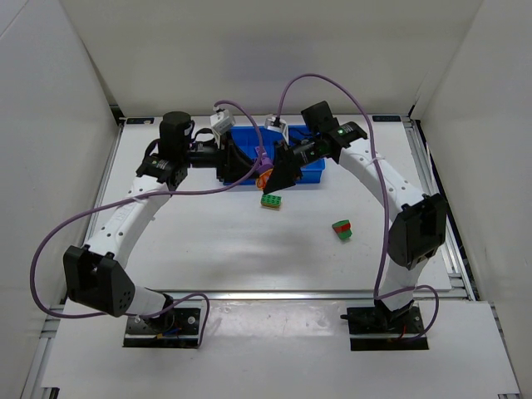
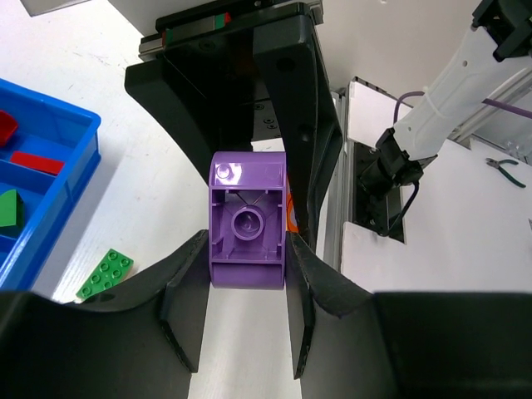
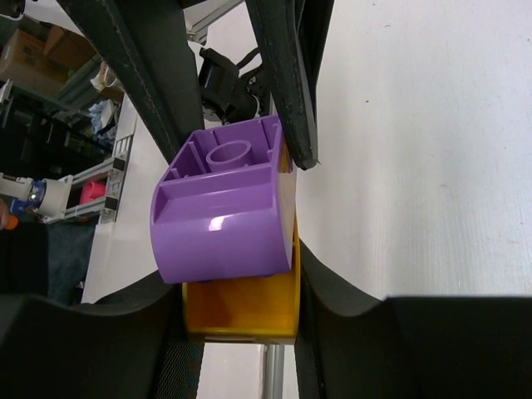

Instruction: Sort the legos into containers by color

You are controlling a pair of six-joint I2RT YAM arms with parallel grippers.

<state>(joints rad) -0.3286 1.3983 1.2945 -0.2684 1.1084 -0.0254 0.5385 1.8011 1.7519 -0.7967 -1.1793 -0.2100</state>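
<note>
My two grippers meet just in front of the blue tray (image 1: pixel 313 175). My left gripper (image 2: pixel 247 249) is shut on a purple lego (image 2: pixel 247 220), hollow underside toward the camera. A yellow-orange lego (image 3: pixel 241 307) is stuck to that purple lego (image 3: pixel 224 216), and my right gripper (image 3: pixel 241 287) is shut on it. From above, the purple lego (image 1: pixel 264 157) and the yellow-orange lego (image 1: pixel 265 176) show between the left gripper (image 1: pixel 252 166) and the right gripper (image 1: pixel 278 171). The tray's compartments (image 2: pixel 83 125) hold red legos (image 2: pixel 33 162) and a green one (image 2: pixel 8 208).
A flat green lego (image 1: pixel 271 201) lies on the table just below the grippers, also in the left wrist view (image 2: pixel 105 273). A joined red-and-green lego (image 1: pixel 342 229) lies further right. White walls enclose the table on three sides.
</note>
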